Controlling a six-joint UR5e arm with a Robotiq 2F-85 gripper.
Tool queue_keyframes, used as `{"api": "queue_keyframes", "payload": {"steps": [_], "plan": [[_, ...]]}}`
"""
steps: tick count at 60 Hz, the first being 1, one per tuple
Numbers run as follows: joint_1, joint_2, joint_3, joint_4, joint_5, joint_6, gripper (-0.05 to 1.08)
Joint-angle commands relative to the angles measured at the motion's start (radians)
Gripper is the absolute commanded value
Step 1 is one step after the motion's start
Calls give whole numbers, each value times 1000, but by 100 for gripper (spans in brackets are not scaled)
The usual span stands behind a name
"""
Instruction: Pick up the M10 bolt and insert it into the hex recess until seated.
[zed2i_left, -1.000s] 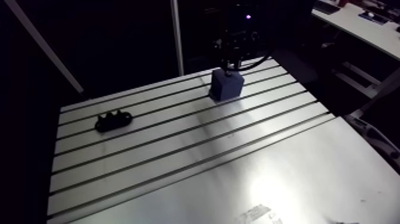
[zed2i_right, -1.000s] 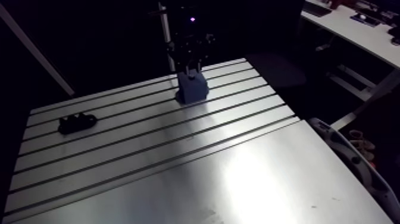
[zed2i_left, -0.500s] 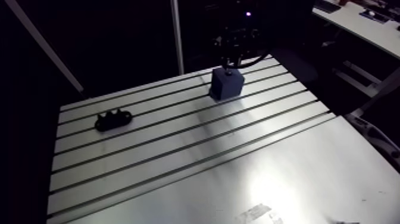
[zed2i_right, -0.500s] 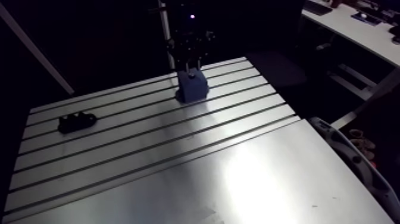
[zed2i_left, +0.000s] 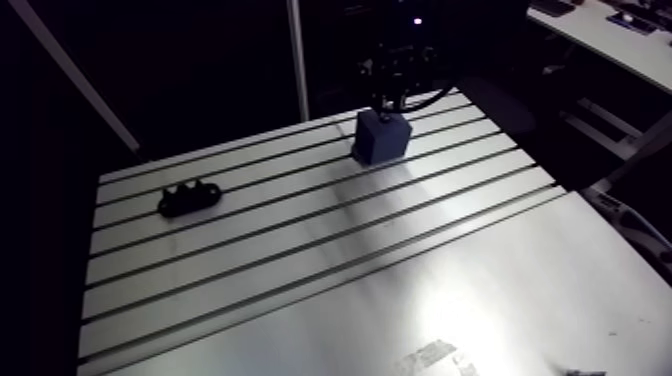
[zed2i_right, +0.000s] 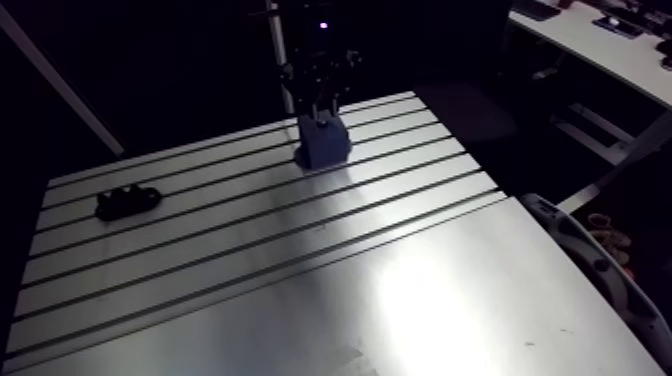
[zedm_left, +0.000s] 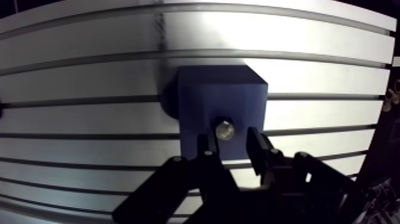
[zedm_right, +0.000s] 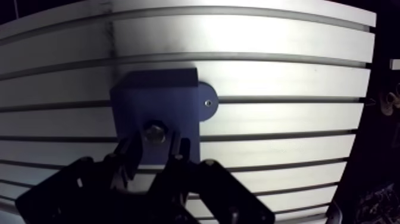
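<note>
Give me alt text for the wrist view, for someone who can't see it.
A shiny bolt sits in the top face of a dark blue block. It lies between the two fingers of the open gripper, with a gap on each side. The block rests on a slotted aluminium table.

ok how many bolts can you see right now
1. The bolt sits in the top of the blue block. The black holder farther along the table is too dark to tell if it hides more.
</note>
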Motion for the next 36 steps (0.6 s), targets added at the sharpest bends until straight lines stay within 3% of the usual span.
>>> {"api": "queue_keyframes", "payload": {"steps": [1,36], "plan": [[1,3,-1,-1,-2,0,60],[3,14,-7,1,-3,0,60]]}}
